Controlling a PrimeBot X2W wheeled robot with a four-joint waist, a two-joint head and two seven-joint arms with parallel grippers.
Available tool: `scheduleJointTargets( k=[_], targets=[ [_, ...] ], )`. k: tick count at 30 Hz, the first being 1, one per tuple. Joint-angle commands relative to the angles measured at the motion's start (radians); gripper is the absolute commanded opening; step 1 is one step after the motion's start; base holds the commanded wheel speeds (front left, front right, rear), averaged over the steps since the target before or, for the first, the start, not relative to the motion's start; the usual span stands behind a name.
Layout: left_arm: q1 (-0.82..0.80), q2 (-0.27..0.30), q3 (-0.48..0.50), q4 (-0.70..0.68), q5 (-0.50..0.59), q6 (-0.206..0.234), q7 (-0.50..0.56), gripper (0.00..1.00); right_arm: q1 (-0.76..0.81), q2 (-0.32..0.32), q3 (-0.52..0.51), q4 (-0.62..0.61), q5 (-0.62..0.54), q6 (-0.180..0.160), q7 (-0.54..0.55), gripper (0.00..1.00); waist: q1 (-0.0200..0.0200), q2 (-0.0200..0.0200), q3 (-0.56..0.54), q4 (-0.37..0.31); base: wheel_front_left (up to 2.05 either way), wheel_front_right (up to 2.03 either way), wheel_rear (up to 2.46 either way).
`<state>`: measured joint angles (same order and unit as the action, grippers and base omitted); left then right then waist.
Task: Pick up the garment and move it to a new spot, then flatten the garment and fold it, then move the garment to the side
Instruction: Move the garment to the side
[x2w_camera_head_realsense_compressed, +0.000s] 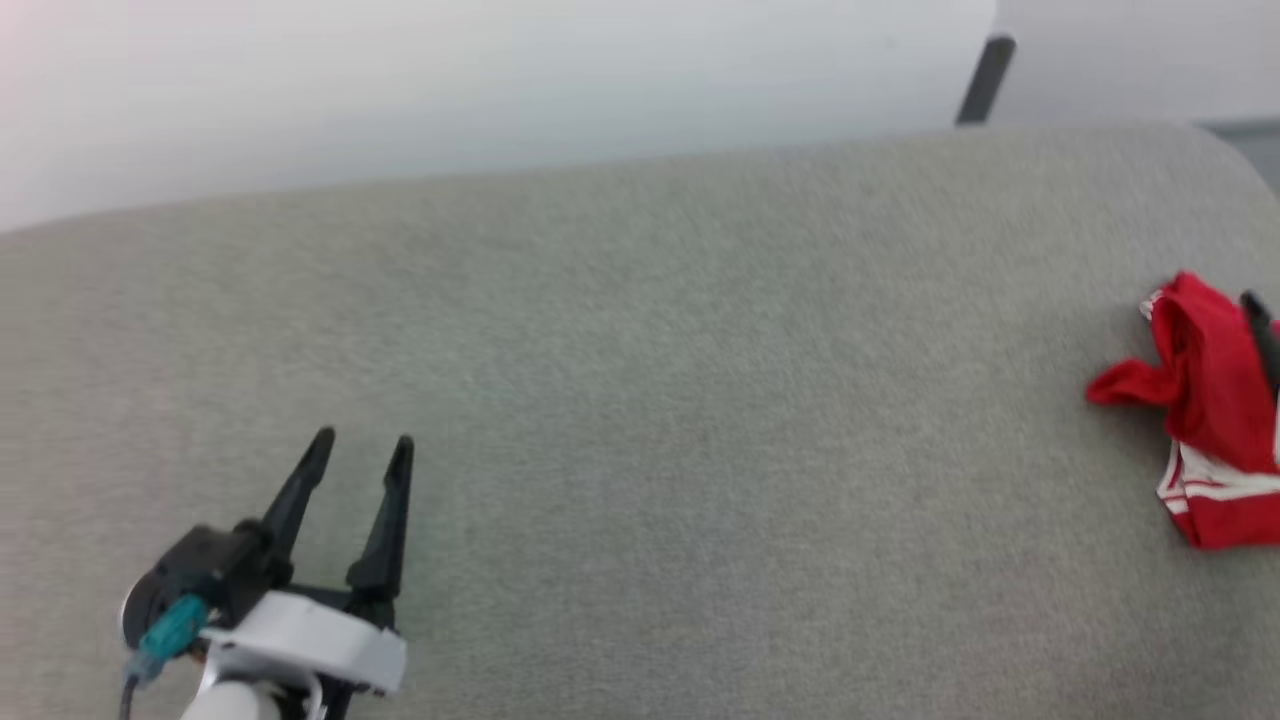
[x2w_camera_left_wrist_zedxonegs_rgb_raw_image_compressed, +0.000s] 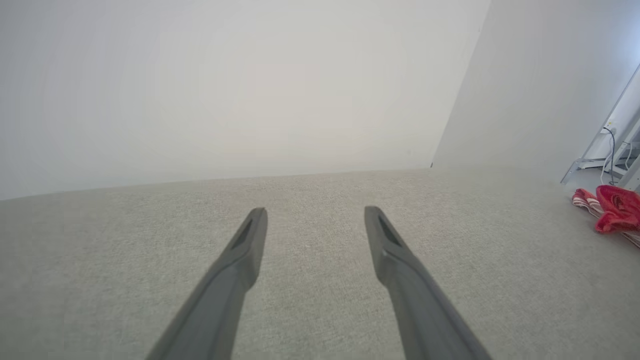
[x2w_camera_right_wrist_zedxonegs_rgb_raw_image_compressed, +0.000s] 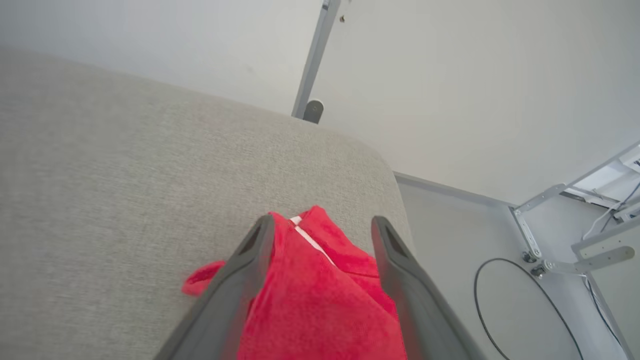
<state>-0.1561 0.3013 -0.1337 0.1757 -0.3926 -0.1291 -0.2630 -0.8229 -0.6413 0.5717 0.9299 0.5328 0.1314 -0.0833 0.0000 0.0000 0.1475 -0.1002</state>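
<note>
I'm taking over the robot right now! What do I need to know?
Left tool: open, holding nothing, over the grey fabric surface.
Right tool: open, fingers above the garment, not clamped on it.
Garment: bunched up near the surface's right edge, by its rounded corner.
Done: the garment lies on the surface; not flattened or folded yet.
Left: flatten it, fold it, move it aside.
</note>
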Motion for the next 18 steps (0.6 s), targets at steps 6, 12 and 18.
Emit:
scheduleJointTargets(
  k=[6, 12, 18],
  targets=[
    [0.083, -0.007, 0.056, -0.003, 0.022, -0.003, 0.0, 1.0, 0.115, 0.031, -0.019, -0.062, 0.04, -0.001, -0.074, 1.0, 0.0, 0.0, -0.141, 0.095, 0.0, 0.0, 0.0],
    [0.148, -0.017, 0.126, -0.027, 0.063, -0.003, 0.0, 1.0, 0.215, 0.074, -0.073, -0.132, 0.04, -0.001, -0.123, 1.0, 0.0, 0.0, -0.177, 0.121, 0.0, 0.0, 0.0],
    [0.198, -0.038, 0.194, -0.055, 0.096, -0.003, 0.0, 1.0, 0.335, 0.113, -0.163, -0.206, 0.004, -0.001, -0.152, 1.0, 0.0, 0.0, -0.202, 0.145, 0.0, 0.0, 0.0]
  ],
)
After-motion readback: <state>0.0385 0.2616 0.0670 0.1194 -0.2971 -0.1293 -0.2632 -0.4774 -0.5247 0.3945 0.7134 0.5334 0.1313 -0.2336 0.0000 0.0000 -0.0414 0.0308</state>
